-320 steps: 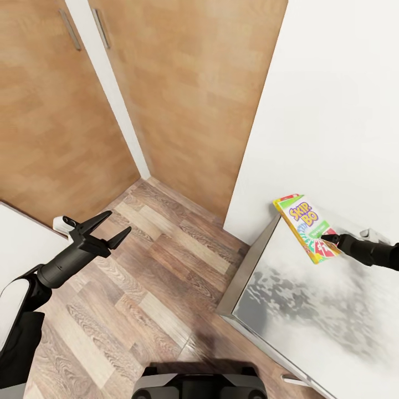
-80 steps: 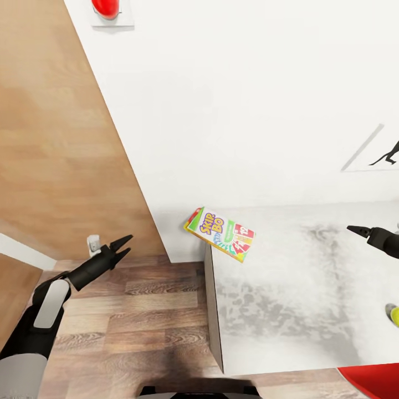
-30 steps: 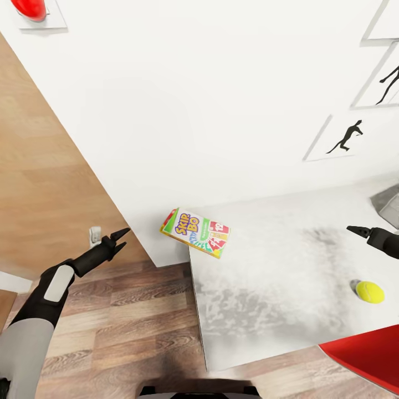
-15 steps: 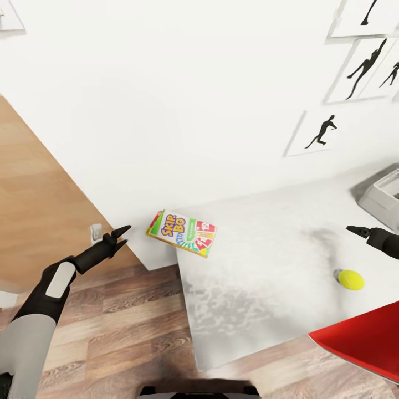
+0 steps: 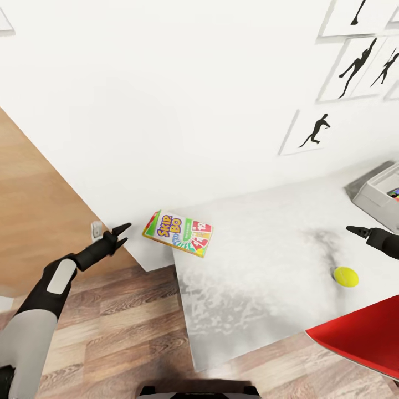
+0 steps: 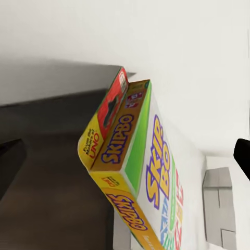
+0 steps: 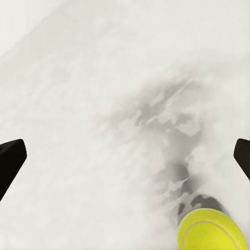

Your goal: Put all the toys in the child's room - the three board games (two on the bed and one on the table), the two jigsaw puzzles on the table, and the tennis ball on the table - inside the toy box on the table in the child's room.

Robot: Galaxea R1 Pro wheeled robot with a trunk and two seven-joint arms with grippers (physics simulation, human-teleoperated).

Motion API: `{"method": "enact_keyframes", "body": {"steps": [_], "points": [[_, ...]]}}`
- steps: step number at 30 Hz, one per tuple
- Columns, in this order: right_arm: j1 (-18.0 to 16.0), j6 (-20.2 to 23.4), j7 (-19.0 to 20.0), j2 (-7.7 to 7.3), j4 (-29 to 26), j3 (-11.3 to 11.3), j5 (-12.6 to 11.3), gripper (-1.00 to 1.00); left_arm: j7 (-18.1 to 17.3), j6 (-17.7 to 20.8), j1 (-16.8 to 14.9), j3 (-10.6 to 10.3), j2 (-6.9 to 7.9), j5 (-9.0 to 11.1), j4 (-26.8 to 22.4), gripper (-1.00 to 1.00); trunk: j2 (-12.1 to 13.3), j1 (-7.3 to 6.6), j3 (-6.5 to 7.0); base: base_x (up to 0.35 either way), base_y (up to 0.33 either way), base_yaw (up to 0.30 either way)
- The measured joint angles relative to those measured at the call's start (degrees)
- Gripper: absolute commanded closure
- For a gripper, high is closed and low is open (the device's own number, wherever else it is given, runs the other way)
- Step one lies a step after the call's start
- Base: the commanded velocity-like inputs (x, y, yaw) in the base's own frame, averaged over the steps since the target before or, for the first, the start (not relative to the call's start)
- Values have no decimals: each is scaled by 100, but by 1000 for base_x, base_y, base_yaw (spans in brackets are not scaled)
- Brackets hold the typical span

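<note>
In the head view the Skip-Bo board game (image 5: pixel 178 233) lies at centre frame on the far left corner of the pale table (image 5: pixel 260 310), its left end overhanging the edge beside the white wall. The left wrist view looks at the box end-on (image 6: pixel 136 179), with a red panel and the word UNO printed on it. The tennis ball (image 5: pixel 345 276) rests on the table at lower right. The grey toy box (image 5: pixel 379 195) sits at the right edge. The left end effector (image 5: pixel 118 235) hangs released over the wooden floor (image 5: pixel 111 327), left of the game. The right end effector (image 5: pixel 357 230) hovers above the table near the ball, its fingers spread wide in the right wrist view, the ball (image 7: pixel 212 229) at the lower right.
</note>
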Motion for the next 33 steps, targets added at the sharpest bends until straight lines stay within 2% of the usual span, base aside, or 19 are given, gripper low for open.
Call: {"method": "enact_keyframes", "body": {"steps": [14, 20, 33], "points": [[0, 0, 102, 0, 0, 19, 1, -100, 17, -4, -196, 2, 21, -10, 72, -100, 0, 0, 0, 0, 0, -5], [0, -1, 239, 0, 0, 12, 1, -100, 34, -21, -243, 12, 41, -17, 267, -100, 0, 0, 0, 0, 0, 0], [12, -1, 309, 0, 0, 0, 1, -100, 393, -209, -356, 29, 75, -12, 629, -100, 0, 0, 0, 0, 0, 0]]}}
